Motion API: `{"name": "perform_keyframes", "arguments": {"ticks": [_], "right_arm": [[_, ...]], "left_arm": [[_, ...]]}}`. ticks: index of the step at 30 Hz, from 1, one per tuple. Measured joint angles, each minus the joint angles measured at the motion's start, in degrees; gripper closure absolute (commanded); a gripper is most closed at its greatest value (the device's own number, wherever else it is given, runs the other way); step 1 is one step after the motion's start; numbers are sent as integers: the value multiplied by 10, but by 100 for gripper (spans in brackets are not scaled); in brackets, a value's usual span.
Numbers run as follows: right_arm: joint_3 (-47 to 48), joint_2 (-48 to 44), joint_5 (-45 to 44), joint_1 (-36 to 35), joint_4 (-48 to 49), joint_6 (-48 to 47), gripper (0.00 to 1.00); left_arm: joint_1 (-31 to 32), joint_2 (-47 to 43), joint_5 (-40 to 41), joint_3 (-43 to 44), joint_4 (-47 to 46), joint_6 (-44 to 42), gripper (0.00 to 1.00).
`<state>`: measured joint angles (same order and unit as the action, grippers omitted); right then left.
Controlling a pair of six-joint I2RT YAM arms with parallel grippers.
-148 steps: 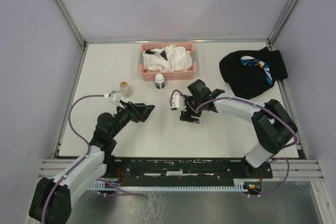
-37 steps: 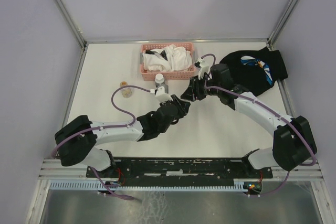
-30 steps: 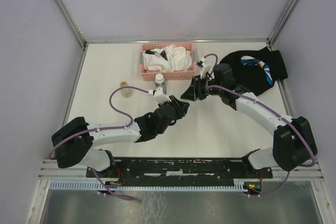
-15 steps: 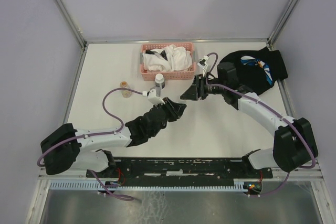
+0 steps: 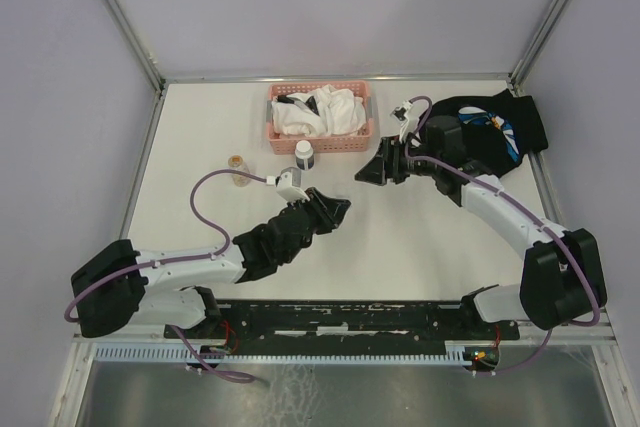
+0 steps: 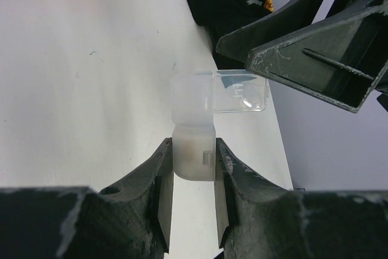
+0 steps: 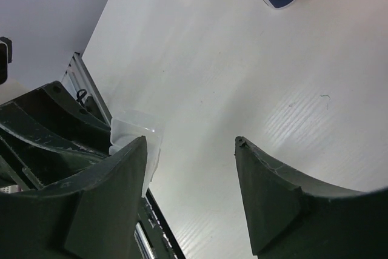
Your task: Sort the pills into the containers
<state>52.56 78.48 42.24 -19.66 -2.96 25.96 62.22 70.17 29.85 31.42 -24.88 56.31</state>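
Clear plastic, the box (image 6: pixel 194 104) is clamped between the left hand's (image 5: pixel 335 209) fingers, its lid (image 6: pixel 240 92) swung open just past the fingertips. The right hand (image 5: pixel 368 173) faces it, close to the lid but apart from it, fingers spread with nothing between them. Beyond the left hand, on the tabletop (image 5: pixel 200 137), stand a white-capped bottle (image 5: pixel 304 155) and a small jar (image 5: pixel 238 169). A black cloth (image 5: pixel 480 137) lies behind the right hand.
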Motion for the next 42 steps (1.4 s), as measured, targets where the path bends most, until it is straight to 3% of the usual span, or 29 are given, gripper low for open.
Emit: {"name": "perform_keyframes", "arguments": {"ticks": [5, 15, 24, 28, 33, 42], "right_arm": [[0, 0, -14, -1, -19, -21, 43], [1, 0, -16, -1, -51, -57, 45], [7, 4, -10, -1, -72, -78, 59], [9, 12, -3, -1, -74, -78, 61], [11, 27, 3, -1, -77, -78, 58], [11, 25, 75, 28, -43, -43, 34]], "left_arm": [[0, -1, 0, 0, 0, -2, 97], [0, -6, -4, -2, -1, -2, 97], [0, -10, -28, -17, -28, -2, 97], [0, -9, -39, -19, -43, -2, 97], [0, -9, -50, -26, -68, -2, 97], [-5, -16, -52, -50, -83, -1, 97]]}}
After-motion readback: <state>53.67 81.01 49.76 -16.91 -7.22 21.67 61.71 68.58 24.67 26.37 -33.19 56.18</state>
